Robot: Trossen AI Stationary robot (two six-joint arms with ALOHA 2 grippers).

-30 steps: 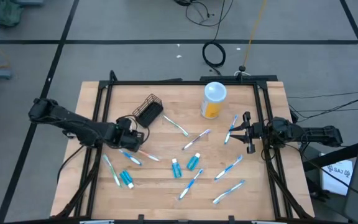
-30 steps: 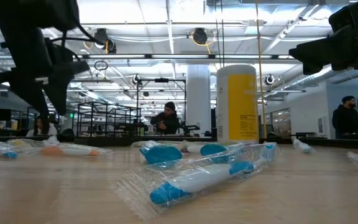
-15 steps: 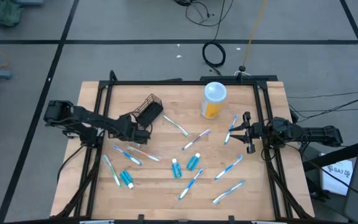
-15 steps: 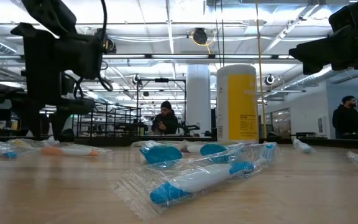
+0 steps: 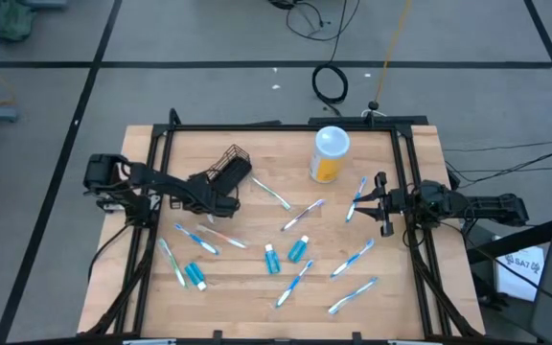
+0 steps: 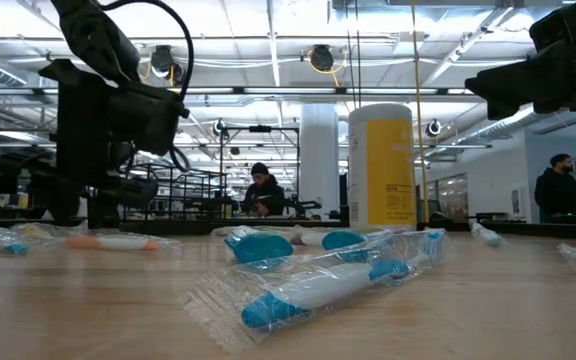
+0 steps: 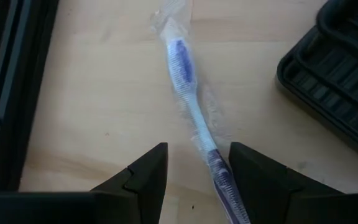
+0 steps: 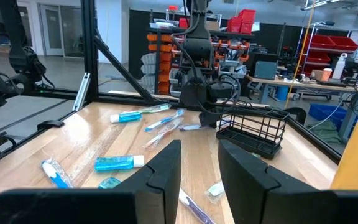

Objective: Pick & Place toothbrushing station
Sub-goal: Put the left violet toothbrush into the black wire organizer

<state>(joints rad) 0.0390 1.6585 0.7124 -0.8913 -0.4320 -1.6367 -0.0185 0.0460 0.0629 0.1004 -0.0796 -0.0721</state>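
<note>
Target brush [image 7: 194, 121] is a wrapped blue-and-white one lying flat on the table [image 5: 257, 287], its handle running back into the gap between the left jaws [image 7: 197, 168]. Jaws stand wide, nothing held, straddling the handle end. Judging by that line-up, this is the pre-grasp: a flat, slim thing needs the fingers [image 7: 145, 171] down on either side before closing.

Basket [image 5: 229, 170] sits just beyond and to one side of the left jaws, near but not touching the brush. It looks turned rather than sitting square; I can't tell the exact angle. Short carry from here, which is likely why this brush goes first.

Wrapper is loose and crinkled, so a pinch may grab film instead of handle. Worth closing low, on the handle.

Other brushes are scattered near the left jaws, mid-table and towards the right jaws [image 5: 381, 203]. Teal tubes [image 5: 298, 249] lie mid-table, one more [image 5: 195, 275] near the front edge on the left arm's side. None are in the basket as far as I can see.

Right jaws hover well up at the table's right edge with a narrow gap, empty, with a couple of brushes [image 5: 357, 199] just ahead of them. That arm looks parked.

Yellow canister [image 5: 330, 154] stands upright at the far side, clear of both arms. People are in the room behind, well away from the table.
</note>
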